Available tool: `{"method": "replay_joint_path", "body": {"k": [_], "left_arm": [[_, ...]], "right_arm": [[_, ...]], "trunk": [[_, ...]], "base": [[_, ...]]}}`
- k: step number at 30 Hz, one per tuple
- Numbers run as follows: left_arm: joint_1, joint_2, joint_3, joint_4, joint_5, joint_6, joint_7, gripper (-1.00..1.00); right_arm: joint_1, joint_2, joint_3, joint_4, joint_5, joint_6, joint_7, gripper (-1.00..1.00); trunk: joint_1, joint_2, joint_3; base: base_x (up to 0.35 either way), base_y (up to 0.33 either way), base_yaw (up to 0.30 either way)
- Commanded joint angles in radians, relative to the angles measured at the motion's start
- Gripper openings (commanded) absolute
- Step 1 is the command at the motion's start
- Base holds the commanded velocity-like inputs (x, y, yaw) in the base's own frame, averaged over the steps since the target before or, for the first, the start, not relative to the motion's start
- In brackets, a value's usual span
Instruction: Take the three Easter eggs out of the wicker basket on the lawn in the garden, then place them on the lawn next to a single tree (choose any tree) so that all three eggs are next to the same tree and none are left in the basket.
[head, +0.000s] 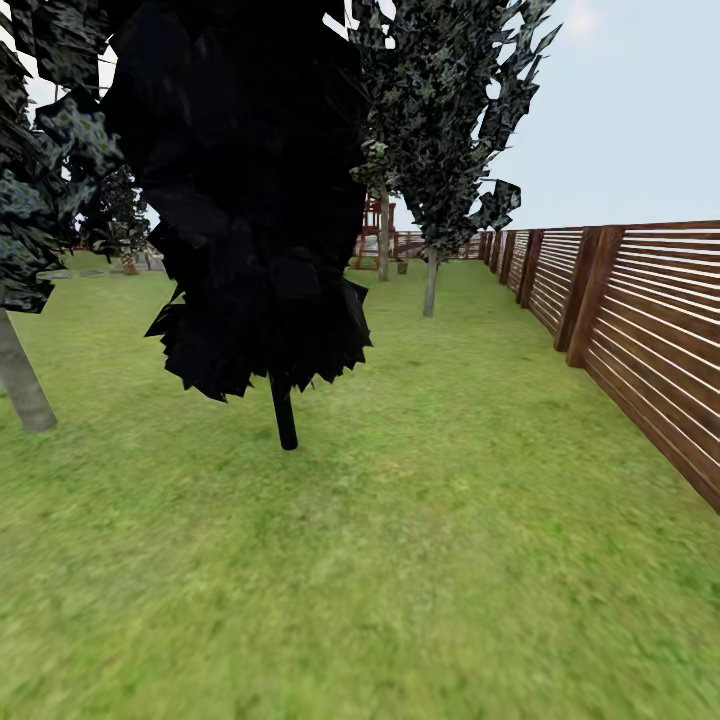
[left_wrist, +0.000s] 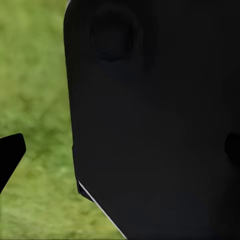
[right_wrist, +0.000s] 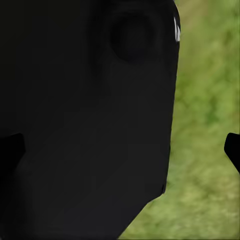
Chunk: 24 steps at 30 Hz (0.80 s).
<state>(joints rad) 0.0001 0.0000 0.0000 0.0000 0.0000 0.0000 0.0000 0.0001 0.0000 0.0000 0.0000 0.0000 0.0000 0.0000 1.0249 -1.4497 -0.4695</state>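
The Easter eggs and the wicker basket are out of view. The lawn (head: 420, 560) spreads out ahead as patchy green grass. A tree with a thick grey trunk (head: 22, 385) stands at the left edge, and another grey-trunked tree (head: 430, 285) stands further back. My left gripper (left_wrist: 120, 157) is open, one dark fingertip (left_wrist: 10, 155) showing over grass and a black body panel behind. My right gripper (right_wrist: 120, 150) is open too, one fingertip (right_wrist: 233, 150) over grass.
A black-leaved tree with a thin dark trunk (head: 284, 412) stands straight ahead, close by. A brown slatted fence (head: 640, 330) runs along the right side into the distance. A red wooden play tower (head: 370, 228) shows far back between the trees.
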Motion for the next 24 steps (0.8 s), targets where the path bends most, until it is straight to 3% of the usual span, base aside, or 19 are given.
{"method": "replay_joint_path", "body": {"k": [1, 10, 13, 24], "left_arm": [[0.006, 0.006, 0.003, 0.001, 0.003, 0.000, 0.001, 1.00], [0.055, 0.055, 0.002, 0.001, 0.002, 0.001, -0.003, 1.00], [0.055, 0.055, 0.002, 0.000, 0.002, 0.001, -0.004, 1.00], [0.055, 0.055, 0.003, -0.002, 0.003, 0.000, -0.003, 1.00]], "right_arm": [[-0.006, -0.006, 0.001, 0.005, 0.002, 0.001, 0.001, 1.00], [-0.057, -0.056, 0.002, 0.006, 0.000, -0.001, 0.000, 1.00], [-0.068, -0.071, 0.002, 0.006, 0.000, -0.002, 0.000, 1.00], [-0.068, -0.072, 0.002, 0.006, 0.000, 0.001, 0.001, 1.00]], "trunk": [[0.000, 0.000, 0.000], [0.000, 0.000, 0.000], [0.000, 0.000, 0.000], [0.000, 0.000, 0.000]], "base": [[0.000, 0.000, 0.000], [0.000, 0.049, 0.000], [0.000, 0.149, 0.000], [0.000, 0.013, 0.000]]}}
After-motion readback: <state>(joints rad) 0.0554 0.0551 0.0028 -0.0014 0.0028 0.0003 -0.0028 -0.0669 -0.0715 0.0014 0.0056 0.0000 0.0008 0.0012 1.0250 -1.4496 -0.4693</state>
